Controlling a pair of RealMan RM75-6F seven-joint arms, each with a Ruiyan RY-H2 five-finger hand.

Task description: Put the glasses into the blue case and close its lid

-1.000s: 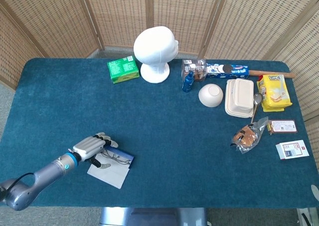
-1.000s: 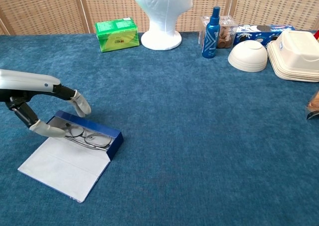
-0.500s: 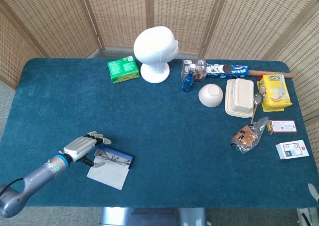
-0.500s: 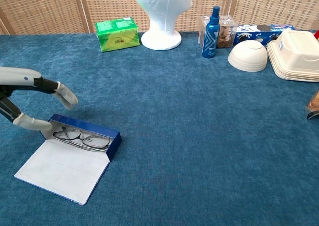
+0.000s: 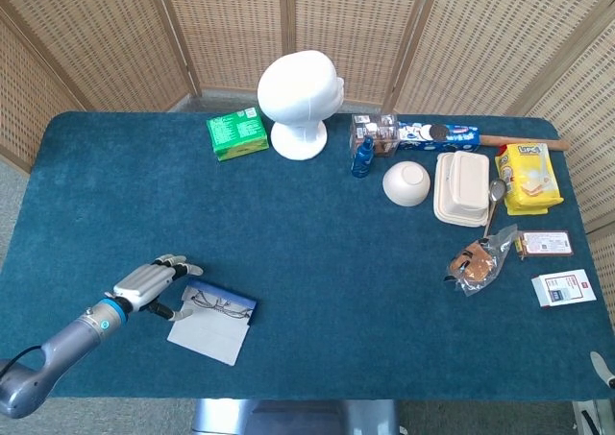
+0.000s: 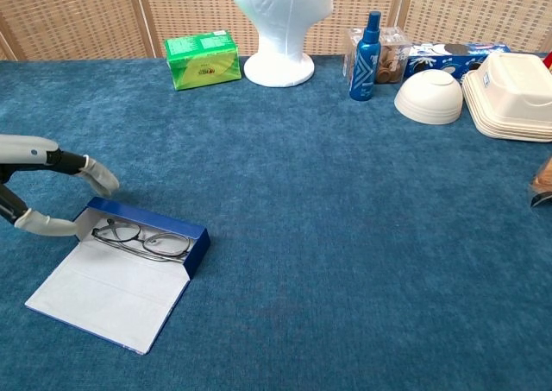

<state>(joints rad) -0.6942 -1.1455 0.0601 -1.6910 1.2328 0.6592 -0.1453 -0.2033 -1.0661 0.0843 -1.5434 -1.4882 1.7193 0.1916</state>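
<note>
The blue case (image 6: 194, 242) (image 5: 235, 300) lies open near the table's front left, its pale lid (image 6: 108, 294) (image 5: 207, 334) folded flat toward the front edge. A pair of thin-framed glasses (image 6: 142, 238) (image 5: 213, 303) rests inside the blue tray. My left hand (image 5: 149, 285) (image 6: 52, 188) hovers just left of the case with its fingers spread and nothing in them; one fingertip (image 6: 41, 225) lies close to the case's left end. At the far right edge of the head view, a small pale tip of my right hand (image 5: 602, 369) shows; its fingers are out of frame.
Along the back stand a white foam head (image 5: 300, 102), a green box (image 5: 237, 132), a blue bottle (image 5: 362, 157), a white bowl (image 5: 406, 183) and a clamshell box (image 5: 462, 188). Snack packets (image 5: 528, 178) and cards (image 5: 563, 288) lie at the right.
My left hand has drawn back to the left, off the case, with fingers spread. The glasses stay in the tray; the case shifted slightly.
</note>
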